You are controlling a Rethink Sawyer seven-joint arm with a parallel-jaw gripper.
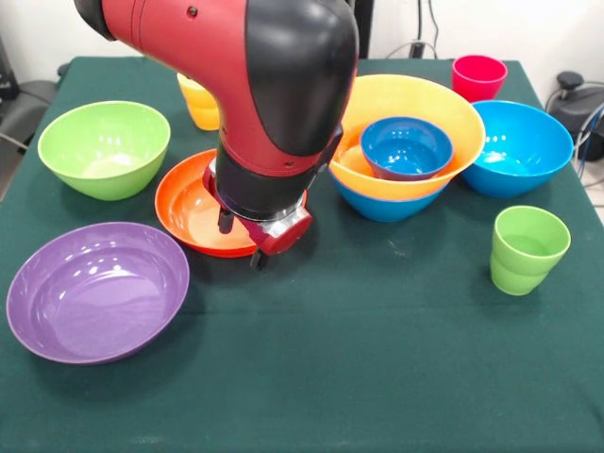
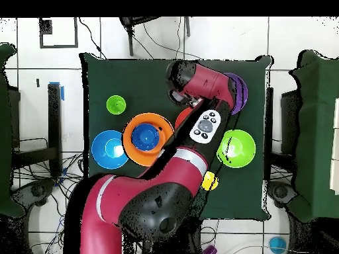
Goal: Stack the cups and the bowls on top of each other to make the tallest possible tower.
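The tower (image 1: 406, 179) stands right of centre: a blue bowl lowest, a large yellow-orange bowl (image 2: 147, 135) tilted in it, and a small blue bowl (image 1: 406, 146) inside that. My gripper (image 1: 241, 242) hangs low over the near rim of the orange-red bowl (image 1: 189, 203), and the arm hides much of that bowl. A lime green bowl (image 1: 104, 146) and a wide purple bowl (image 1: 94, 288) sit to the left, and another blue bowl (image 1: 519, 146) to the right. The yellow cup (image 1: 200, 104) shows behind the arm, the red-pink cup (image 1: 478, 75) stands at the far right, and the light green cup (image 1: 527, 247) is near right.
A dark green cloth (image 1: 359, 359) covers the table. In the overhead view the arm (image 2: 198, 126) crosses the table's middle and hides part of the purple bowl (image 2: 238, 89). Cables and chairs lie beyond the table's edges.
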